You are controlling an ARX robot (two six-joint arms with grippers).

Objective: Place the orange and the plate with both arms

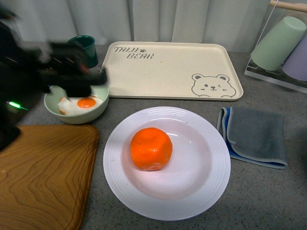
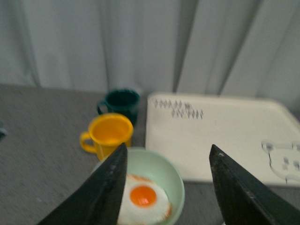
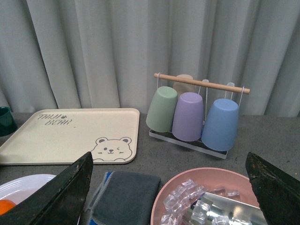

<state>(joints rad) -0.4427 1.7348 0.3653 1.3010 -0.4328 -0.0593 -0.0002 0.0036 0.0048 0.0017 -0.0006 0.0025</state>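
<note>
The round orange fruit [image 1: 151, 149] sits on the big white plate [image 1: 206, 191]. The left fingers [image 2: 105, 192] are wide apart above the pale green bowl [image 1: 81, 117]. The right fingers [image 3: 61, 197] are wide too.

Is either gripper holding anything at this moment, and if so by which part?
Nothing is held. The left gripper and right gripper are both open with nothing between their fingers; the orange lies on the plate, away from both.
</note>
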